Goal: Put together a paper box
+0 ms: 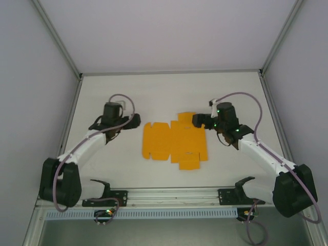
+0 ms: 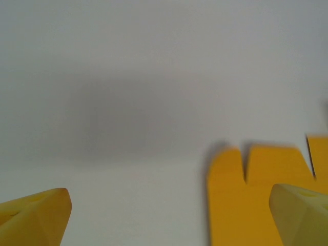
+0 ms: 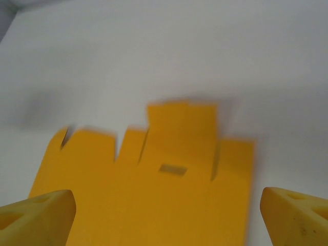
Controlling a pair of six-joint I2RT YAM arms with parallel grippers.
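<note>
The paper box (image 1: 174, 141) lies flat on the white table as an orange die-cut sheet with flaps and slots, between the two arms. My left gripper (image 1: 134, 121) hovers just off the sheet's left edge, open, nothing between its fingers; a corner of the orange sheet (image 2: 256, 195) lies by the right finger in its wrist view. My right gripper (image 1: 197, 121) stands over the sheet's far right corner, jaws wide apart. In the right wrist view the sheet (image 3: 154, 189) spreads beneath the open gripper (image 3: 169, 215), untouched.
A white table (image 1: 169, 92) is walled by pale panels with metal posts at left and right. A metal rail (image 1: 169, 195) with the arm mounts runs along the near edge. Grey cables loop over both arms.
</note>
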